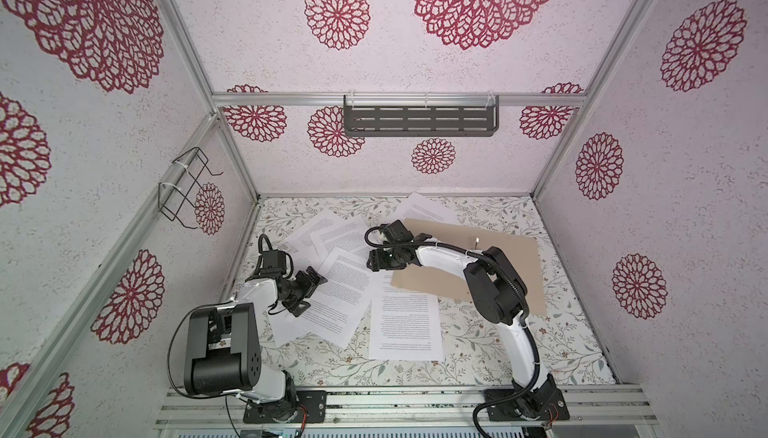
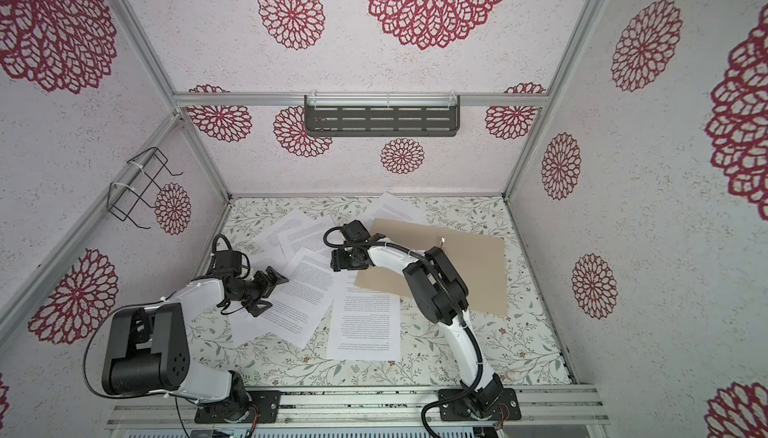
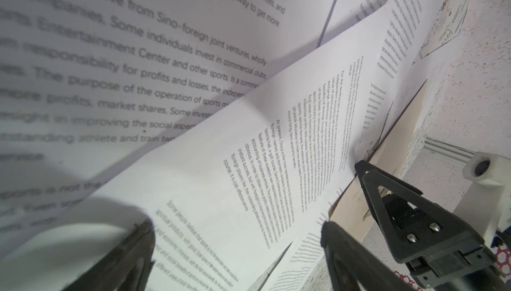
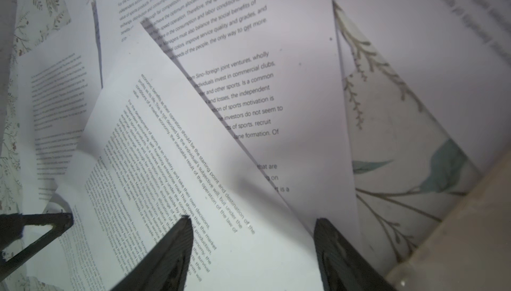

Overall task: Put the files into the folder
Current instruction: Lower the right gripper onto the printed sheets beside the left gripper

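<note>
Currently, the files (image 1: pixel 345 286) lie loose and overlapping on the worktop (image 1: pixel 478 357), none yet on the folder (image 1: pixel 498 257). It lies flat at the right rear with its fastener (image 1: pixel 476 241) exposed. One sheet lies partly under its far corner.

Right tool (image 1: pixel 372 260): jaws apart, gripping nothing, poised over the sheets just left of the folder. The right wrist view shows a sheet edge running between the jaws, apparently lifted, with a shadow beneath.

Left tool (image 1: pixel 311 295): fully open and empty at the pile's left edge.

Step judged: taking one sheet for the folder. Recommended:
- Close on the raised edge only, so a single sheet is pinched.
- Draw it low and flat toward the folder.
- Watch the overlapping neighbours, which may drag along; the left tool could pin them.

Writing: no brand or label seen. The sheets carry small black print. Legible in the wrist views are "Sino-foreign joint ventures, wholly", "invest in commercial clubs", "the only way to get more" and "investors do not seem to". Finer lines are too blurred to read.
</note>
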You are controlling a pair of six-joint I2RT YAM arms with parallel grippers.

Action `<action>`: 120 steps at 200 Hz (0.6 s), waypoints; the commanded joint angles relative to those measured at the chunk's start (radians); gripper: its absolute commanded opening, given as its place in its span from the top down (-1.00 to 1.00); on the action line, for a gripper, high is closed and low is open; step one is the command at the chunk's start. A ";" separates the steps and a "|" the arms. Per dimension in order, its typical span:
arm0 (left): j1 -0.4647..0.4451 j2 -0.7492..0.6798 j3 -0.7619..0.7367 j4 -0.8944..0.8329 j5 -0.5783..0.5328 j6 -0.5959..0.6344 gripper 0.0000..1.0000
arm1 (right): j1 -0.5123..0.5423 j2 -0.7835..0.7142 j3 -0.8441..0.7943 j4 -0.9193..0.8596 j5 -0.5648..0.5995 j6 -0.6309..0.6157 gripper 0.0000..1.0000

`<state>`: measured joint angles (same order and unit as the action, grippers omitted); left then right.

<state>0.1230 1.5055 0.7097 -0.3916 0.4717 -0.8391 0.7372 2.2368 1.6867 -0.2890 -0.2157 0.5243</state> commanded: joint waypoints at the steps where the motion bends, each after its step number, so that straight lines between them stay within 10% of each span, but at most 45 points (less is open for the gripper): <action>1: -0.007 0.040 -0.044 -0.012 -0.026 -0.008 -0.95 | 0.017 0.017 0.008 -0.028 -0.062 0.063 -0.45; 46: -0.006 0.055 -0.046 -0.003 -0.018 -0.012 -0.95 | 0.013 0.010 0.036 0.005 -0.131 0.125 -0.47; 120: -0.004 0.040 -0.053 -0.002 -0.021 -0.011 -0.95 | 0.020 -0.037 0.025 -0.163 0.133 0.018 -0.51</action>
<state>0.1234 1.5078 0.7040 -0.3698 0.4778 -0.8425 0.7559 2.2227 1.6829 -0.3267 -0.1902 0.5903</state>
